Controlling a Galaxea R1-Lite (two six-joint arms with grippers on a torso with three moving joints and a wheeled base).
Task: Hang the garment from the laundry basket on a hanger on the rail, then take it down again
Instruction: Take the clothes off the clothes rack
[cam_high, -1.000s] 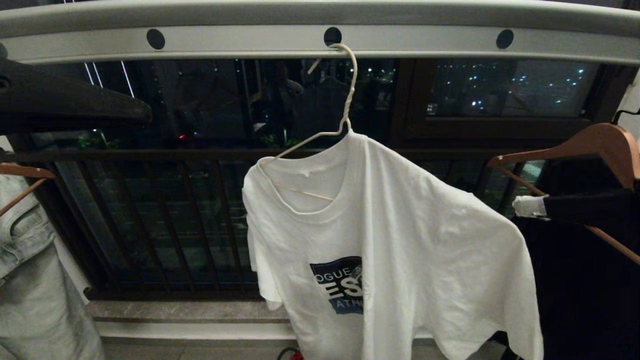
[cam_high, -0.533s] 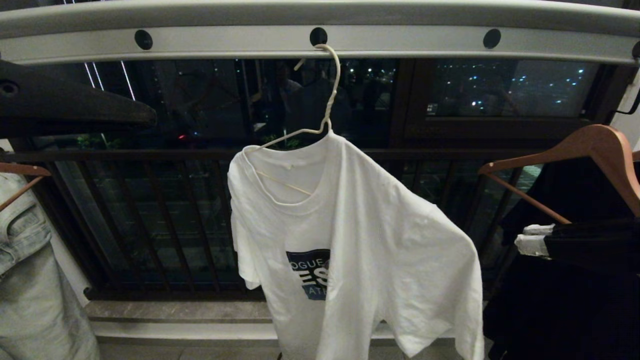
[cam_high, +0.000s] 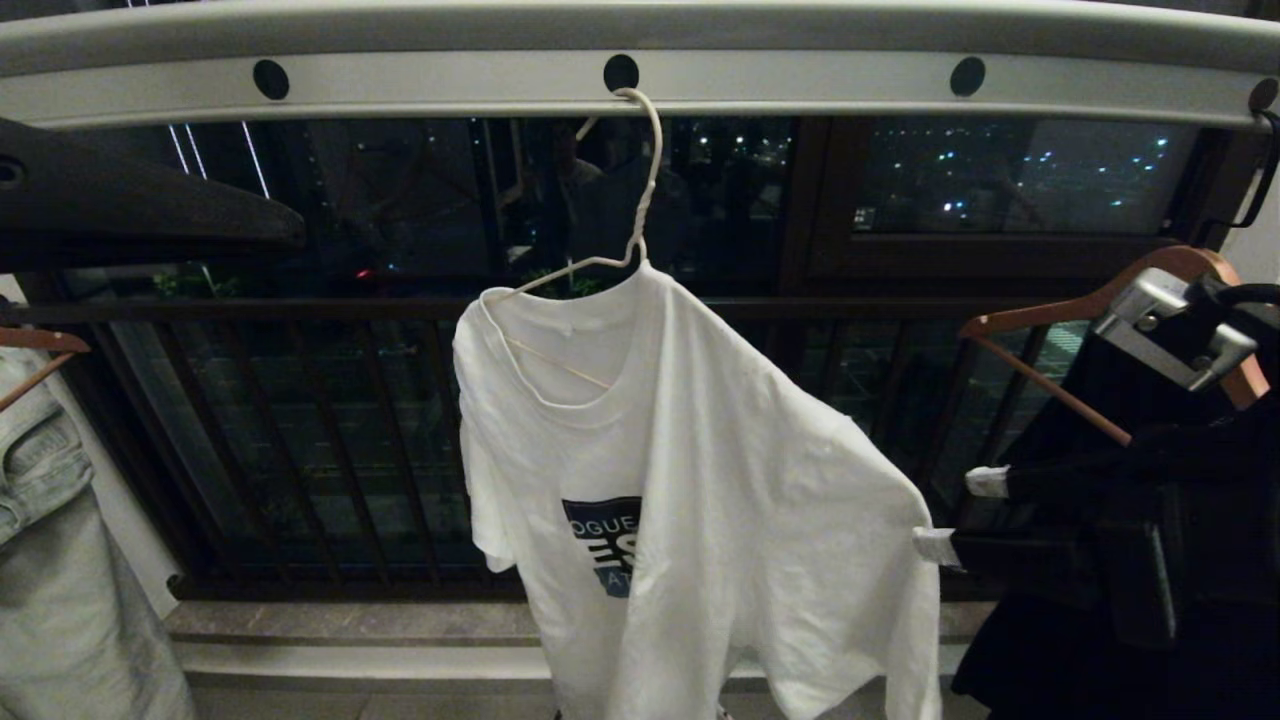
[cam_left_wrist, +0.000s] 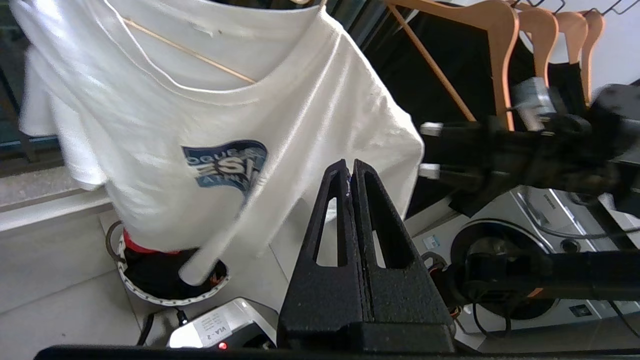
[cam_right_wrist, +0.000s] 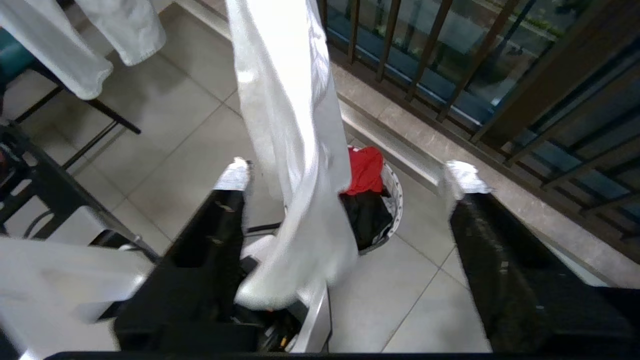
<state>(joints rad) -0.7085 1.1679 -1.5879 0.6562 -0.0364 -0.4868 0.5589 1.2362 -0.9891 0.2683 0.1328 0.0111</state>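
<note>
The rail (cam_high: 780, 95) spans the top of the head view: one pale metal bar with four dark round holes visible.

One T-shirt (cam_high: 700, 480), white with a dark blue chest print, hangs below it on the hanger. It is judged light, soft and limp; it drapes unevenly, with one shoulder seated and the other side sagging off the hanger arm toward the robot's right. The cloth will fold and slide under any pull, so it offers no firm edge. For taking down, the better hold is judged to be the hanger neck or shoulder, not the loose hem.

One laundry basket (cam_right_wrist: 395, 192) stands on the floor tiles beneath the shirt, holding one red cloth (cam_right_wrist: 366, 170) and one black cloth (cam_right_wrist: 367, 215).

One wire hanger (cam_high: 640, 190), thin and white, is hooked into a rail hole. It is judged light, springy and easily unseated. At least four wooden hangers (cam_left_wrist: 505, 30) hang to the right.

The right gripper (cam_high: 962, 512) stands with its fingers spread wide at the shirt's right sleeve, one fingertip touching the cloth; it grips nothing. In the right wrist view the cloth hangs between the fingers.

The left gripper (cam_left_wrist: 350, 167) is parked high, jaws pressed together and empty.
</note>
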